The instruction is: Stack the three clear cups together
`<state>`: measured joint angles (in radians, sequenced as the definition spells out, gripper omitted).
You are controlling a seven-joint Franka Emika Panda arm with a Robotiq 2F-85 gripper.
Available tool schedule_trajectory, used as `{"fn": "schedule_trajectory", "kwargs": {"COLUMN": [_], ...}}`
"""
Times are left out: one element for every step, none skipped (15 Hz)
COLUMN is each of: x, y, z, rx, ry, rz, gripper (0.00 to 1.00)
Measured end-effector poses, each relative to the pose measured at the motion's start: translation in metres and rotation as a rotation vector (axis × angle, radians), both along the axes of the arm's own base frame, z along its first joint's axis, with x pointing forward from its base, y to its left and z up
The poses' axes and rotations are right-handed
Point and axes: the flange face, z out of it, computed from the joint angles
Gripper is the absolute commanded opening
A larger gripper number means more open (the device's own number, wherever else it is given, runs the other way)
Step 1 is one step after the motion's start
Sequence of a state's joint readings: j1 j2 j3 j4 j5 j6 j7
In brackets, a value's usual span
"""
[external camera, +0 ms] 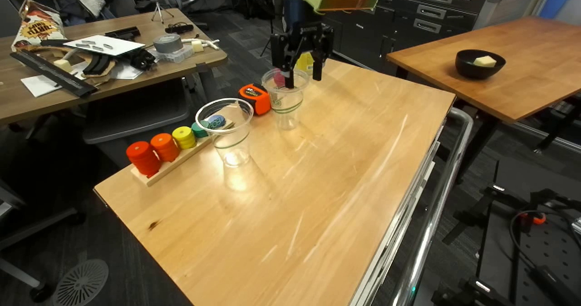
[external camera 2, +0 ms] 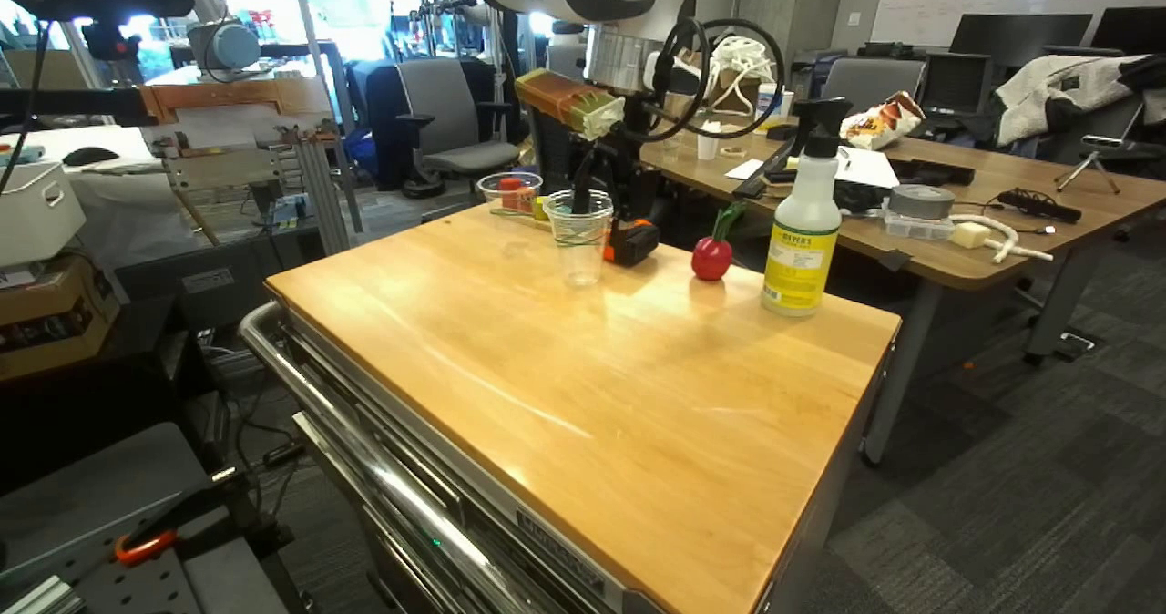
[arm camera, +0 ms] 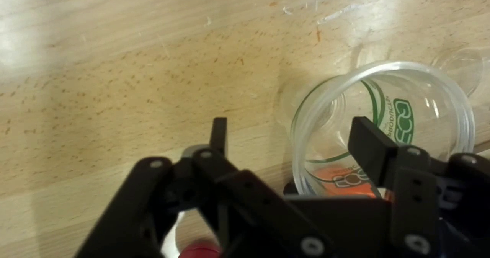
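A clear cup with green print stands upright near the tape measure; it also shows in an exterior view and in the wrist view. A second clear cup stands upright beside the ring toy and shows in an exterior view. A third cup does not show apart; I cannot tell whether one is nested. My gripper is open and points down, also seen in an exterior view and the wrist view. One finger is over or just inside the first cup's mouth, the other outside its rim.
An orange-black tape measure sits right behind the first cup. A toy with coloured rings lies along the table edge. A red toy radish and a spray bottle stand farther along. A metal rail borders the table.
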<state>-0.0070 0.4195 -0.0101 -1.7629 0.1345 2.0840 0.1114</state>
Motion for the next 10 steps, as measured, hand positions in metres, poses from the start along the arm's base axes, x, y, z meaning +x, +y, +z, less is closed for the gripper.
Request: {"fn": "schedule_trajectory", "kwargs": {"x": [0.000,0.000,0.000,0.000,-0.001,-0.001,0.000,0.000,0.001,0.002], "y": [0.000,0.000,0.000,0.000,0.000,0.001,0.001,0.001,0.001,0.001], "z": [-0.004,-0.009,-0.013,-0.016,-0.018,-0.018,-0.018,-0.016,-0.015,-0.012], "rx": [-0.001,-0.001,-0.002,-0.002,-0.002,-0.003,-0.003,-0.004,-0.004,-0.005], "ry": [0.007,0.014,0.020,0.026,0.029,0.030,0.029,0.027,0.025,0.020], "rz": [-0.006,-0.011,-0.014,-0.016,-0.018,-0.022,-0.027,-0.033,-0.041,-0.049], "gripper": [0.43,0.35,0.28,0.19,0.12,0.04,0.01,0.00,0.00,0.00]}}
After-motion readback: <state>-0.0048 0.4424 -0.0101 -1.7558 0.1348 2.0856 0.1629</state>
